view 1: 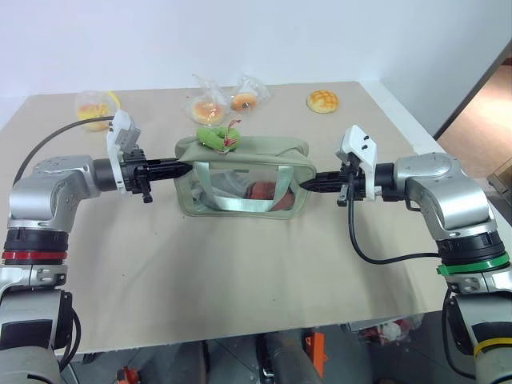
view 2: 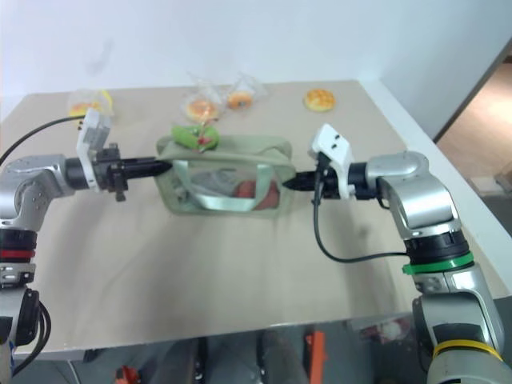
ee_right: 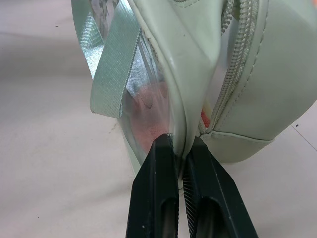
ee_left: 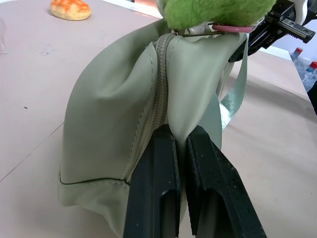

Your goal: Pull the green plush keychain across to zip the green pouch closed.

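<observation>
Left wrist view: left gripper (ee_left: pixel 181 144) pinching green pouch (view 1: pixel 240 172) end fabric; right gripper (ee_right: pixel 181 146) clamped on opposite end. Green plush keychain (view 1: pixel 214 136) at pouch's ten o'clock, unheld; zipping not yet begun, by the look.

two chunky silver-grey arms, matte black fingers on the left gripper (view 1: pixel 182 169) and right gripper (view 1: pixel 310 185), white camera blocks at each wrist, black cables looping off, red ring on left forearm, green ring plus yellow band on right

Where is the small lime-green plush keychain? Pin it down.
The lime-green plush keychain lies on top of the sage-green fabric pouch, at its end nearest the left gripper.
</observation>
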Controlling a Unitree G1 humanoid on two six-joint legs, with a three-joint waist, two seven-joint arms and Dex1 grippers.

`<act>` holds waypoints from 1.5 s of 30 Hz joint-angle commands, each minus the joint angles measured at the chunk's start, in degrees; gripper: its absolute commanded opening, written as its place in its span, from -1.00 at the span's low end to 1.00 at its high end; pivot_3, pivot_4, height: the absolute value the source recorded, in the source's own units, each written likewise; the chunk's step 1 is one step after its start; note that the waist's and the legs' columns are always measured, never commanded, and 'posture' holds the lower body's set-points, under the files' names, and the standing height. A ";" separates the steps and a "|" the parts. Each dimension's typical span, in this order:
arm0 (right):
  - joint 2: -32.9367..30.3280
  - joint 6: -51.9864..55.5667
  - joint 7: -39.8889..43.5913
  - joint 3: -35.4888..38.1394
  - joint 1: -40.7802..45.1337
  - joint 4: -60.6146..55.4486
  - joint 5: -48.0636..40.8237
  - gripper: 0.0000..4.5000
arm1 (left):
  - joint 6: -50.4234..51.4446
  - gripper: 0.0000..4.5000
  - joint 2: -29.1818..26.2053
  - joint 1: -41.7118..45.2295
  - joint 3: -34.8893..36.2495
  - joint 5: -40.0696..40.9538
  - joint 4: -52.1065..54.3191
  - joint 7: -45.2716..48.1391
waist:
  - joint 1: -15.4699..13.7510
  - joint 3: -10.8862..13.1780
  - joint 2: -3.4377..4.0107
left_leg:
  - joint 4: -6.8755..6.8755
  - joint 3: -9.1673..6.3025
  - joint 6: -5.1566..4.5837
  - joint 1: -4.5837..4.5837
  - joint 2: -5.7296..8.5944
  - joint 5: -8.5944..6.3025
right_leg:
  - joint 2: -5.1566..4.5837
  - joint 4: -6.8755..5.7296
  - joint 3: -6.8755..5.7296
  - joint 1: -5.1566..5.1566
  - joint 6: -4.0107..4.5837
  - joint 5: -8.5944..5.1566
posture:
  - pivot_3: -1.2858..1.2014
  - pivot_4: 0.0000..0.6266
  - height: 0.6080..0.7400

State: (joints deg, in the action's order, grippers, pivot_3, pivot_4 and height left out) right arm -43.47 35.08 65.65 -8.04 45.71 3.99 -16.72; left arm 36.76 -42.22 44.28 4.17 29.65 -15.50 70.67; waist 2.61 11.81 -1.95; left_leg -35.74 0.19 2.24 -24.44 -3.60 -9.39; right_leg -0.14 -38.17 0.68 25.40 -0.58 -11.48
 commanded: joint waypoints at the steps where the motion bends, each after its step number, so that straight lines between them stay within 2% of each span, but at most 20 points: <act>1: -0.67 -0.49 -0.63 2.95 0.73 -0.95 -0.87 -1.00 | 0.73 -0.98 -1.66 0.72 0.49 -0.43 1.13 -0.34 | 0.00 0.00 0.00 | 0.00 0.00 0.00 0.00 0.00 0.00 | 0.00 0.00 0.00 0.00 0.00 0.00 | 0.03 -0.52 1.00; 2: -0.22 -0.70 -1.11 3.46 0.99 -0.32 -1.10 -1.00 | 0.61 -0.98 -1.77 0.53 0.43 -0.45 1.26 -0.07 | 0.00 0.00 0.00 | 0.00 0.00 0.00 0.00 0.00 0.00 | 0.00 0.00 0.00 0.00 0.00 0.00 | 0.03 -0.52 1.00; 9: -0.51 1.46 -1.29 6.50 1.49 -0.72 -3.94 0.06 | 0.63 -1.00 -1.94 -0.21 0.32 -0.62 1.65 0.32 | 0.01 0.00 0.00 | 0.01 0.00 0.00 0.01 0.00 0.00 | 0.00 0.00 0.00 -0.01 0.00 0.00 | 0.03 -0.52 1.00; 12: -1.03 2.48 0.42 10.96 2.04 -2.66 -8.90 0.49 | 0.54 -1.00 -1.85 -0.37 0.34 -0.65 1.52 0.30 | 0.01 0.00 0.00 | 0.01 0.00 0.00 0.02 0.00 0.00 | 0.00 0.00 0.00 -0.01 0.00 0.00 | 0.03 -0.52 1.00; 14: 0.23 3.55 -0.66 15.69 5.92 -3.43 -14.10 0.49 | 0.61 -1.00 -1.74 -0.42 0.44 -0.49 1.55 0.28 | 0.06 0.01 0.01 | 0.01 0.00 0.00 0.02 0.00 0.00 | 0.00 0.00 0.01 0.00 0.00 0.00 | 0.03 -0.52 1.00; 17: 2.42 5.38 -5.77 15.07 13.54 -0.99 -13.42 0.49 | 0.29 -1.00 -1.65 -0.61 0.31 -0.56 1.56 0.45 | 0.31 0.01 0.02 | 0.02 0.06 0.00 0.08 0.00 0.00 | 0.02 -0.01 0.10 0.01 -0.01 0.05 | 0.03 -0.52 1.00; 23: 11.49 11.04 -10.78 1.70 25.60 3.37 -6.57 0.49 | -0.09 -1.00 -0.47 -0.02 -0.20 -0.79 1.25 -0.31 | 0.29 -0.04 -0.01 | 0.11 -0.03 -0.01 0.24 -0.06 0.00 | 0.21 -0.02 0.19 -0.02 0.33 0.06 | 0.03 -0.52 1.00; 30: 16.74 12.41 -9.74 -4.73 29.43 4.50 -4.43 0.49 | -0.55 -1.00 0.17 -0.43 0.19 -0.73 1.23 -0.63 | -0.66 -0.04 -0.01 | 0.05 -0.07 -0.05 -0.08 -0.03 0.01 | 0.15 0.02 0.14 0.10 0.14 0.09 | 0.03 -0.52 1.00; 34: 18.40 11.06 -8.17 -5.93 30.75 6.12 -3.65 0.49 | -0.58 -1.00 0.24 -0.81 0.46 -0.55 1.60 -0.93 | -0.66 -0.04 -0.01 | 0.05 -0.08 -0.13 -0.08 -0.04 -0.05 | 0.18 0.03 0.12 0.11 0.13 0.07 | 0.03 -0.52 1.00; 45: 21.25 8.72 -5.53 -9.86 29.44 6.40 -0.73 0.49 | -0.05 -1.00 0.04 -1.24 1.23 0.06 2.26 -1.99 | -0.61 -0.04 -0.01 | 0.04 -0.12 -0.14 -0.02 -0.06 -0.04 | 0.22 -0.03 0.10 0.11 0.20 0.11 | 0.03 -0.52 1.00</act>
State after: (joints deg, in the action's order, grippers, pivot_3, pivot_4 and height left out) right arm -22.45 45.24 60.02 -18.14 74.69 11.28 -18.08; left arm 36.44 -41.65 43.38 4.61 29.46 -14.59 68.98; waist 2.00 11.77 -1.97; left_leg -35.69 0.07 2.09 -24.46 -3.65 -9.43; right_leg 0.09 -38.19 0.78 25.50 -0.38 -11.37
